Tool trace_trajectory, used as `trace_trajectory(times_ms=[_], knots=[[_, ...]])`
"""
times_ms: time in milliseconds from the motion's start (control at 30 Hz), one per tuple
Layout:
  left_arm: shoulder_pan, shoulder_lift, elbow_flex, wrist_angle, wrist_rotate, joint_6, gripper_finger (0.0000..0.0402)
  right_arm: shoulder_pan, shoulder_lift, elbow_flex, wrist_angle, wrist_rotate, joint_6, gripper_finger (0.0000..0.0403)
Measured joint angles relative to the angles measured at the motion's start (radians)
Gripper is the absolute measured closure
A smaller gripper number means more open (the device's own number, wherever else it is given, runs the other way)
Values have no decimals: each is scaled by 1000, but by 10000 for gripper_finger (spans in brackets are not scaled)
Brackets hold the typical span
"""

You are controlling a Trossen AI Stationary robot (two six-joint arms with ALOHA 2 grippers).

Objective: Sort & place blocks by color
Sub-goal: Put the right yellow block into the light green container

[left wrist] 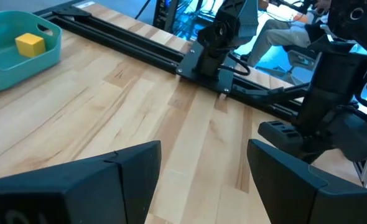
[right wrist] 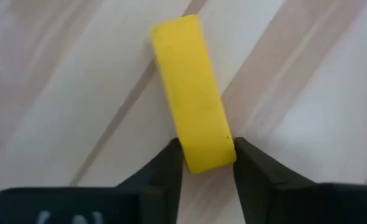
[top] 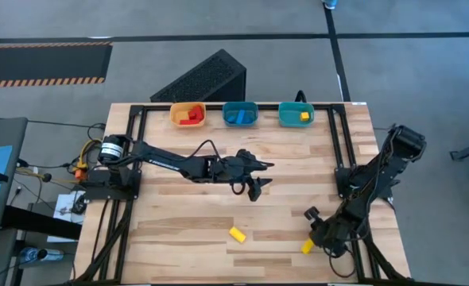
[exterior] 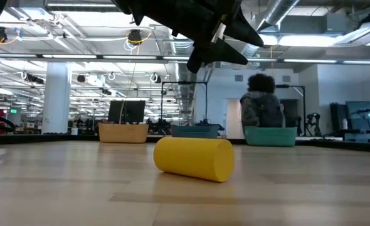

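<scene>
A yellow bar block [right wrist: 193, 93] lies flat on the table near its front right, seen in the high view as a small yellow block [top: 307, 246]. My right gripper [right wrist: 207, 154] stands over it, shut on its end. A second yellow block, a short cylinder [top: 237, 233] [exterior: 194, 157], lies on its side at the front middle. My left gripper [top: 261, 178] [left wrist: 202, 155] hovers open above the table's middle and holds nothing. My right gripper pinches the yellow bar's end nearest to it [right wrist: 205, 158] between its two fingers, one on each long side. The fingers come steeply from above and lie across the bar. The bar rests flat on the table.
Three bins stand along the far edge: an orange bin [top: 188, 114] with red blocks, a blue bin [top: 240, 114] with blue blocks, and a teal bin [top: 296, 115] [left wrist: 22, 53] with a yellow block. A black frame borders the far and side edges. A person sits beyond the table.
</scene>
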Motion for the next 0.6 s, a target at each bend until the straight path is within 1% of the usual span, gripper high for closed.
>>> trace_trajectory(times_ms=[133, 200, 267, 400, 467, 533, 600], knots=[[0, 0, 0, 3, 9, 1, 173, 0, 0, 0, 0, 12, 95, 298], [4, 0, 0, 9, 10, 18, 173, 1, 0, 0, -3, 34, 161, 303], [12, 0, 7, 3, 18, 69, 173, 1, 1, 0, -7, 78, 266, 301], [52, 0, 48, -31, 92, 237, 173, 2, 2, 0, -4, 169, 534, 289], [80, 0, 75, -54, 132, 306, 173, -1, 3, 0, -5, 233, 661, 289], [113, 0, 111, -86, 198, 344, 173, -22, 5, -4, -17, 314, 798, 291], [146, -2, 145, -127, 285, 362, 173, -41, 5, -5, -25, 397, 939, 294]])
